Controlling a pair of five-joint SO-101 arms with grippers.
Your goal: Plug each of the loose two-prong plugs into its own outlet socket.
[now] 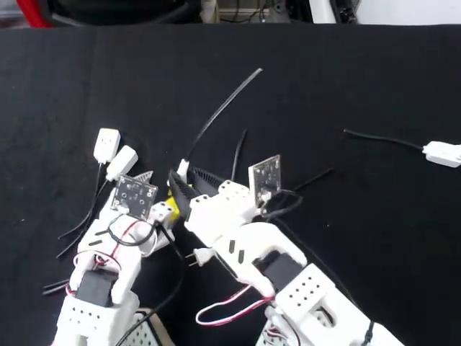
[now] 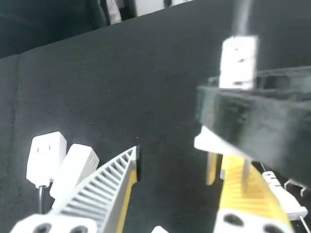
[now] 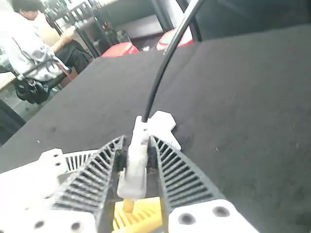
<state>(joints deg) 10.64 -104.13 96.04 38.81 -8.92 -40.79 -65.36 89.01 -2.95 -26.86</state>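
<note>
Small white two-prong plug (image 3: 135,165): looks light and hard-shelled, smooth enough to twist in a grip, with thin metal prongs (image 2: 211,170) likely to bend under a crooked push. Trails a springy black cord (image 3: 165,63), probably stiff enough to tug the body off line. Best taken across the flat sides of the body, behind the prongs and ahead of the cord, leaving both prongs bare. Held just so at present: pinched between the black ribbed fingers of the right tool (image 3: 137,141), seemingly clear of the black surface (image 1: 346,86), prongs pointing down past the fingers, cord rising away on the opposite end. Directly under the plug, the left tool (image 2: 182,165), spread wide, one yellow-faced finger touching or nearly touching the prongs; cannot tell which. Beyond the left tool from the plug, near but apart, two white outlet sockets (image 2: 46,153) lying side by side on their own leads. Toward the arm bases from the plug, a second loose plug (image 1: 202,256) flat on the surface, untouched. Well apart from the plug, on the side away from the sockets, a further white fitting (image 1: 443,153) on a black lead, too small to name as plug or socket.
</note>
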